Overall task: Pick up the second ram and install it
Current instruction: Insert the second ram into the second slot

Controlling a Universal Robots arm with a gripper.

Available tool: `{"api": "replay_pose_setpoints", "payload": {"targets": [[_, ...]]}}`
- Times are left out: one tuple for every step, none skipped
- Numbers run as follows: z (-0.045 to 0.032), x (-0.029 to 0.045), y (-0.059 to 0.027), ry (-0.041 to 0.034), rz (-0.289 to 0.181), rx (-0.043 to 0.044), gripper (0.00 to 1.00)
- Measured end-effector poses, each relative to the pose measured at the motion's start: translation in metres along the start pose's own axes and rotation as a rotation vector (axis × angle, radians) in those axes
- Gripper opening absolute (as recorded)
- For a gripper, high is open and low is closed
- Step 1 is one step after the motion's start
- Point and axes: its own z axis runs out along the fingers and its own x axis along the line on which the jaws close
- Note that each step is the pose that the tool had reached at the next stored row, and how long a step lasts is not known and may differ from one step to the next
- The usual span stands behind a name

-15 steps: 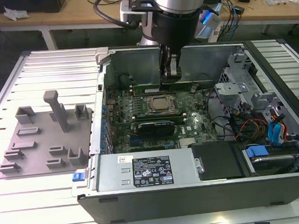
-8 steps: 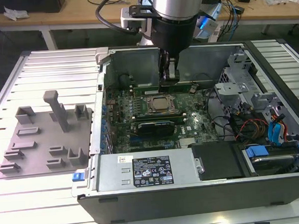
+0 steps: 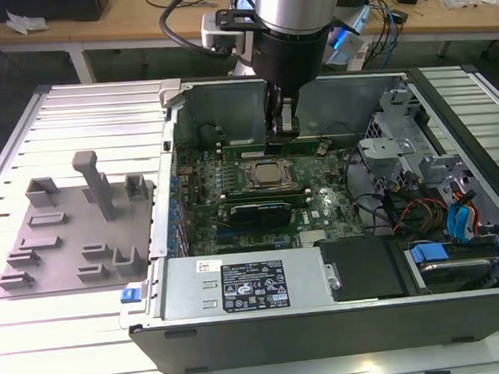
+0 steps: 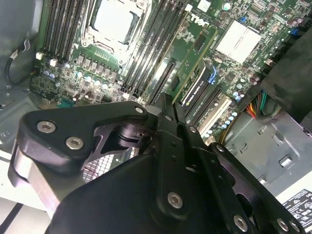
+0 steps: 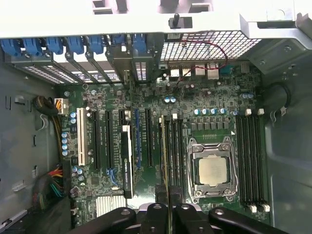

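Observation:
My gripper (image 3: 282, 134) hangs inside the open computer case, over the motherboard (image 3: 319, 212). It is shut on the second ram (image 3: 247, 146), a long thin green stick held level above the board, behind the CPU socket (image 3: 268, 173) as the exterior view shows it. In the first wrist view the ram (image 5: 165, 161) shows edge-on as a thin line running out from between the closed fingertips (image 5: 158, 214). It lies over the memory slots (image 5: 174, 146) beside the socket (image 5: 212, 168). In the second wrist view the gripper (image 4: 168, 105) points down at the slots.
A black-covered expansion card (image 3: 255, 212) stands in a slot near the socket. The power supply (image 3: 247, 285) lines the case front, and a drive cage with cables (image 3: 455, 217) is at the exterior view's right. A grey tray with upright holders (image 3: 66, 240) sits outside at the left.

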Motion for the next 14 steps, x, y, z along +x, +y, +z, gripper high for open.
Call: {"api": "replay_pose_setpoints", "payload": {"targets": [[0.0001,0.0,0.0,0.0,0.0,0.0,0.11],[0.0001,0.0,0.0,0.0,0.0,0.0,0.11],[0.0002,0.0,0.0,0.0,0.0,0.0,0.11],[0.0002,0.0,0.0,0.0,0.0,0.0,0.11],[0.0005,0.0,0.0,-0.0001,0.0,0.0001,0.11],[0.0007,0.0,-0.0001,-0.0002,0.0,0.0001,0.11],[0.0016,0.0,-0.0001,-0.0001,0.0,0.0,0.11],[0.003,0.0001,-0.0002,-0.0001,0.0,0.0,0.11],[0.005,0.0002,-0.0002,-0.0001,0.0,0.0,0.11],[0.0091,0.0003,-0.0004,0.0,0.0,0.0,0.11],[0.0109,0.0003,-0.0004,0.0,0.0,0.0,0.11],[0.012,0.0003,-0.0005,-0.0001,0.0,0.0,0.11],[0.0138,0.0004,-0.0006,-0.0001,0.0,0.0,0.11],[0.0154,0.0005,-0.0007,0.0,0.0,0.0,0.11]]}}
